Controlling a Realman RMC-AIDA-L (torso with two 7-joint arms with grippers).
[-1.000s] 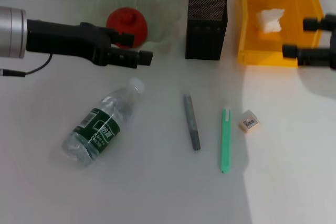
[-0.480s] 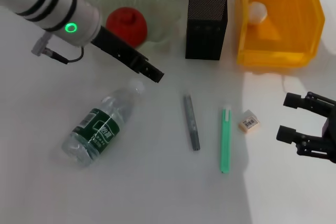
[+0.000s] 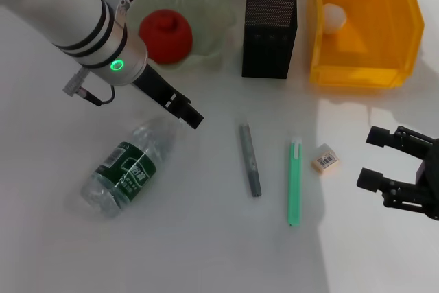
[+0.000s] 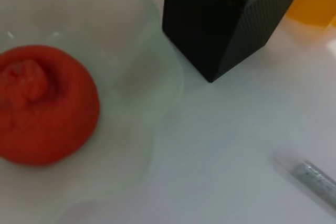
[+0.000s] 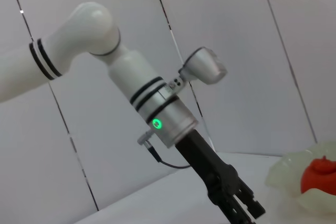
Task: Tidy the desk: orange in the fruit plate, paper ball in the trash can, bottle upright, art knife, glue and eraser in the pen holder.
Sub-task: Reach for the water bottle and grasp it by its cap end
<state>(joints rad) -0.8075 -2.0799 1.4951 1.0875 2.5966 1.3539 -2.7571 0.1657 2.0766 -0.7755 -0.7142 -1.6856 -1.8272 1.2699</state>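
The left gripper (image 3: 191,116) hangs over the cap end of the bottle (image 3: 125,168), which lies on its side on the desk (image 3: 206,252); I cannot tell how far its fingers are parted. The right gripper (image 3: 372,157), spread wide and empty, sits at three o'clock from the eraser (image 3: 325,158). The orange (image 3: 165,36) rests in the fruit plate (image 3: 212,12), and the paper ball (image 3: 332,16) is in the trash can (image 3: 384,66).

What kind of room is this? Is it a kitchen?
Probably not a kitchen. It looks like a white desk set up for robot practice: a pen holder, a glue stick and an eraser lie on it, with plain panelled walls behind.
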